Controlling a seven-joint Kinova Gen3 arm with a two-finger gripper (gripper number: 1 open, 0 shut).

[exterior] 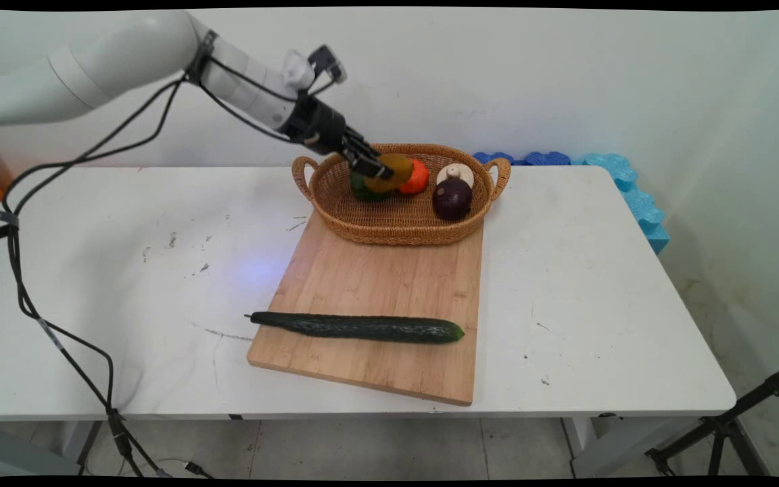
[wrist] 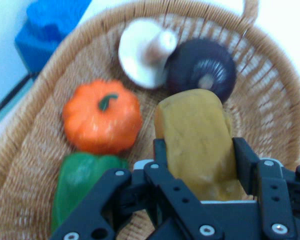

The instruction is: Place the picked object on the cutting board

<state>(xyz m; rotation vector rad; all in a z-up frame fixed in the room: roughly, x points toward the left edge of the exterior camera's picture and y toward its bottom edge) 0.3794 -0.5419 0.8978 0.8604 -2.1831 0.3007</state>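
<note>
My jaws are clamped on the sides of a yellow-brown potato (wrist: 197, 145) over the basket (exterior: 396, 226), and since my grip looks to sit near its back end, it could tip out onto the pumpkin (wrist: 101, 122) or onion (wrist: 202, 70) just ahead.

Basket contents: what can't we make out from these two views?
- Green pepper: main view, mostly hidden behind the gripper and the yellow-brown item it grips.
- Yellow-brown item: its lower end is covered by the fingers in the hand view; whether it touches the basket floor cannot be told.
- Mushroom: cap partly behind the dark purple onion.
- Cucumber and cutting board: outside the hand view.
</note>
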